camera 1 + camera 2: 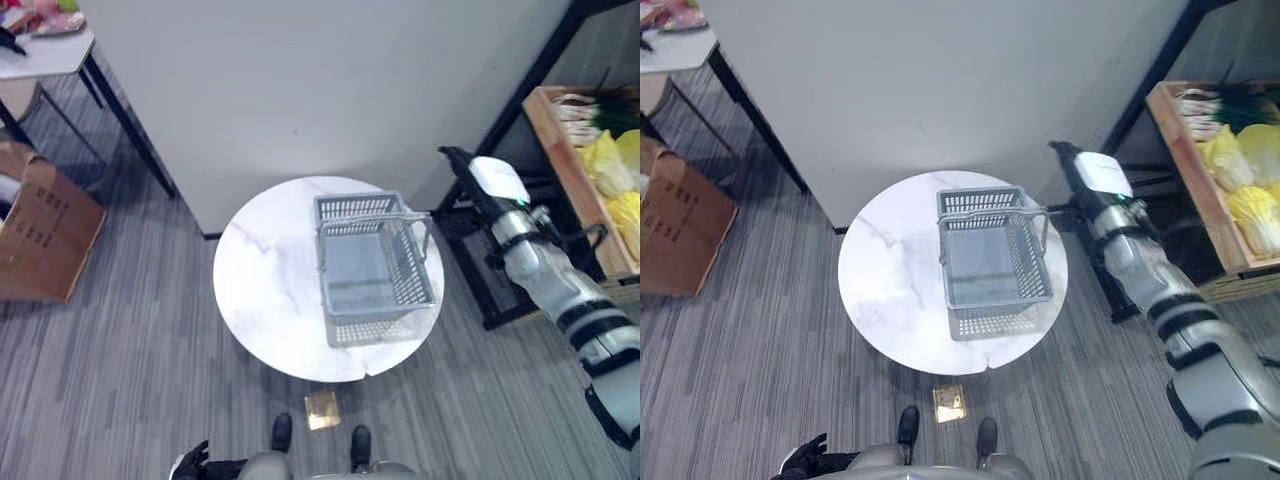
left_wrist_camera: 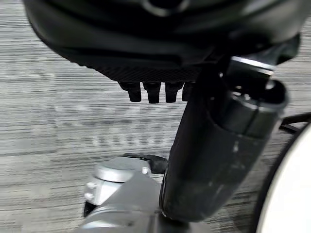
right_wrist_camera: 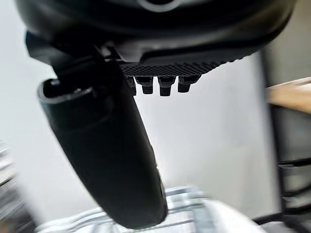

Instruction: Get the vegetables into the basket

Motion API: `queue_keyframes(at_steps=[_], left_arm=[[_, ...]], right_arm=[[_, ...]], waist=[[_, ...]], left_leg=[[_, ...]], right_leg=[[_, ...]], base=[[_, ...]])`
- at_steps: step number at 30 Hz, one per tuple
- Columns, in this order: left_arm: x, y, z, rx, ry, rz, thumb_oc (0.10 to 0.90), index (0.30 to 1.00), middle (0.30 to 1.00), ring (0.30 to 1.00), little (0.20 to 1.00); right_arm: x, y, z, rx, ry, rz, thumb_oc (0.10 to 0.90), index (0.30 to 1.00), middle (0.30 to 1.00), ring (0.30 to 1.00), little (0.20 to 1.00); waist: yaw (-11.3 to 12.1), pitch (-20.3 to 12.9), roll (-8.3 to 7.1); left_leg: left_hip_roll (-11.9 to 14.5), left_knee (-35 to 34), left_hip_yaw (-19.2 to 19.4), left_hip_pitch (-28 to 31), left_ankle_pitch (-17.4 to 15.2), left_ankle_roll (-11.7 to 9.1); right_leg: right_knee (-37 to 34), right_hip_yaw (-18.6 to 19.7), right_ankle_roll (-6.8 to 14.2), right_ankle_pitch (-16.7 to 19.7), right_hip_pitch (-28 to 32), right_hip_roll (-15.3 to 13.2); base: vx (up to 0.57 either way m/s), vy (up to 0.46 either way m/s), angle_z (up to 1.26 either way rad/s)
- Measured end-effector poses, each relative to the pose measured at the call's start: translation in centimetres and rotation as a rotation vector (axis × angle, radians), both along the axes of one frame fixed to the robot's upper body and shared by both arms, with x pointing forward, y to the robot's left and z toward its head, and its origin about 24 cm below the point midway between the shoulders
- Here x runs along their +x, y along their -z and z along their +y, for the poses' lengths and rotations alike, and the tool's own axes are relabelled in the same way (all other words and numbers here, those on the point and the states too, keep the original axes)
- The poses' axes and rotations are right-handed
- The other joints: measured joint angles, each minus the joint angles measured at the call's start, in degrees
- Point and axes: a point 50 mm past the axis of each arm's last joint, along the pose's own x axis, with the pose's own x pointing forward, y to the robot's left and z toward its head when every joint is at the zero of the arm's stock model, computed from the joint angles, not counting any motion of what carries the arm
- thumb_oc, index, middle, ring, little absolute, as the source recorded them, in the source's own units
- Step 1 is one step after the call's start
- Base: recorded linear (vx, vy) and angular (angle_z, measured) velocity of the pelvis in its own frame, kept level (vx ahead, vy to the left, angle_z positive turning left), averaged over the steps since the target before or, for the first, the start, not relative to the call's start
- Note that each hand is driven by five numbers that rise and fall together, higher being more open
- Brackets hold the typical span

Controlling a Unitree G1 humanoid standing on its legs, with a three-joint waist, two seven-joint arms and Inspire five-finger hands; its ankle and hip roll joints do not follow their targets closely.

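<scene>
A grey plastic basket (image 1: 380,325) stands empty on the round white marble table (image 1: 265,290), its handle up. To the right, a wooden crate (image 1: 565,150) on a black shelf holds yellow-green cabbages (image 1: 608,165) and green onions (image 1: 590,108). My right hand (image 1: 460,163) is stretched out between the basket and the crate, just left of the crate and touching neither. Its fingers (image 3: 160,85) are straight and hold nothing. In the right wrist view the basket (image 3: 187,201) lies below the hand. My left hand (image 1: 190,462) hangs low at my side over the carpet, open and empty.
The black shelf frame (image 1: 530,80) rises at the right beside a white wall. A cardboard box (image 1: 40,235) sits on the floor at the left, in front of a second table (image 1: 55,52). A small golden square (image 1: 322,410) lies on the carpet before the round table.
</scene>
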Motion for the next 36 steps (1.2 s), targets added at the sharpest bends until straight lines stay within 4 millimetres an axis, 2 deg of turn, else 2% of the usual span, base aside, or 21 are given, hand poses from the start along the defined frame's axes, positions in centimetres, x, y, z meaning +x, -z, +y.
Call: queue_keyframes(at_steps=[4, 8, 10, 12, 13, 15, 19, 23, 24, 25, 30, 36], left_arm=[[0.6, -0.1, 0.0, -0.008, -0.019, -0.023, 0.9, 1.0, 1.0, 1.0, 1.0], [1.2, -0.3, 0.1, -0.01, -0.031, -0.048, 0.9, 1.0, 1.0, 1.0, 1.0], [1.3, -0.3, 0.1, -0.01, -0.029, -0.054, 0.9, 1.0, 1.0, 1.0, 1.0], [1.9, -0.4, 0.1, -0.007, -0.019, -0.067, 0.9, 1.0, 1.0, 1.0, 1.0], [2.4, -0.5, 0.1, -0.009, -0.023, -0.084, 0.9, 1.0, 1.0, 1.0, 1.0], [2.7, -0.6, 0.1, -0.009, -0.029, -0.092, 0.9, 1.0, 1.0, 1.0, 1.0], [3.1, -0.7, 0.1, -0.005, -0.019, -0.104, 0.9, 1.0, 1.0, 1.0, 1.0], [3.7, -0.8, 0.0, 0.001, -0.017, -0.122, 0.9, 1.0, 1.0, 1.0, 1.0], [3.8, -0.8, 0.0, 0.003, -0.018, -0.124, 0.9, 1.0, 1.0, 1.0, 1.0], [4.0, -0.9, 0.0, 0.004, -0.02, -0.129, 0.9, 1.0, 1.0, 1.0, 1.0], [4.6, -0.9, -0.4, -0.003, -0.007, -0.141, 0.9, 1.0, 1.0, 1.0, 1.0], [4.7, -0.9, -0.5, -0.002, -0.005, -0.142, 0.9, 1.0, 1.0, 1.0, 1.0]], right_arm=[[0.9, -0.6, 2.4, -0.041, -0.084, 0.023, 0.9, 1.0, 1.0, 1.0, 1.0], [1.4, -0.6, 2.8, -0.109, -0.098, 0.067, 0.9, 1.0, 1.0, 1.0, 1.0], [1.6, -0.7, 2.5, -0.126, -0.084, 0.077, 0.9, 1.0, 1.0, 1.0, 1.0], [1.9, -0.7, 1.3, -0.132, -0.027, 0.089, 0.9, 1.0, 1.0, 1.0, 1.0], [2.1, -0.8, 0.6, -0.133, 0.011, 0.095, 0.9, 1.0, 1.0, 1.0, 1.0], [2.2, -0.7, 0.6, -0.131, 0.026, 0.099, 0.9, 1.0, 1.0, 1.0, 1.0], [2.9, -1.3, 1.2, -0.116, 0.032, 0.085, 0.9, 1.0, 1.0, 1.0, 1.0], [3.3, -1.6, 0.7, -0.11, 0.074, 0.081, 0.9, 1.0, 1.0, 1.0, 1.0], [3.4, -1.8, 0.8, -0.107, 0.083, 0.077, 0.48, 0.413, 0.413, 0.413, 0.413], [3.5, -1.8, 0.7, -0.106, 0.091, 0.072, 0.4, 0.3, 0.3, 0.3, 0.3], [3.4, 0.0, -0.8, -0.105, 0.194, 0.133, 0.4, 0.3, 0.3, 0.3, 0.3], [3.3, 0.4, -2.7, -0.085, 0.307, 0.139, 0.4, 0.3, 0.3, 0.3, 0.3]], waist=[[1.28, 1.56, -0.26], [1.51, 2.63, -0.66], [1.52, 2.68, -0.72], [1.68, 2.85, -0.7], [2.07, 4.12, -0.71], [2.12, 5.66, -0.7], [2.21, 5.8, -0.54], [3.31, 6.05, -0.31], [3.37, 6.38, -0.24], [3.57, 6.8, -0.15], [4.58, 7.38, 0.61], [5.0, 7.6, 0.97]], left_leg=[[-0.03, 0.01, -0.23, -0.49, 0.06, -0.02], [-0.01, 0.01, -0.52, -1.13, 0.16, -0.12], [-0.02, 0.01, -0.71, -1.75, 0.27, -0.18], [-0.04, 0.01, -1.58, -3.3, 0.73, -0.29], [0.01, 0.02, -1.72, -3.37, 0.83, -0.38], [0.05, 0.02, -1.8, -3.45, 0.86, -0.41], [0.11, 0.08, -1.82, -4.5, 0.96, -0.51], [0.17, 0.17, -2.31, -5.54, 1.12, -0.61], [0.16, 0.18, -2.39, -5.72, 1.16, -0.65], [0.15, 0.19, -2.5, -5.79, 1.2, -0.67], [0.1, 0.2, -3.23, -6.77, 1.32, -0.72], [0.04, 0.2, -3.29, -6.83, 1.51, -0.72]], right_leg=[[0.01, 0.07, 0.0, 0.0, -0.35, 0.02], [0.01, -0.16, 0.01, -0.01, -0.87, 0.05], [0.01, -0.3, 0.01, -0.01, -1.39, 0.05], [0.02, -1.21, -0.01, 0.0, -2.49, 0.12], [0.01, -1.37, -0.01, 0.01, -2.51, 0.19], [0.01, -1.45, -0.02, 0.01, -2.58, 0.24], [0.01, -1.45, -0.03, 0.02, -3.56, 0.35], [0.01, -1.94, -0.11, 0.08, -4.42, 0.46], [0.01, -1.95, -0.11, 0.08, -4.58, 0.46], [0.01, -2.06, -0.11, 0.08, -4.6, 0.45], [0.01, -2.73, -0.11, 0.07, -5.27, 0.45], [0.01, -2.78, -0.1, 0.07, -5.31, 0.37]], base=[[0.0, -0.015, 0.05], [-0.01, -0.014, 0.03], [-0.02, -0.019, 0.08], [-0.01, -0.021, 0.18], [0.0, -0.014, 0.1], [0.0, -0.008, 0.02], [0.0, -0.009, 0.0], [-0.02, -0.013, 0.06], [-0.01, -0.017, 0.04], [0.0, -0.02, 0.07], [0.0, -0.003, 0.06], [0.0, 0.0, 0.0]])
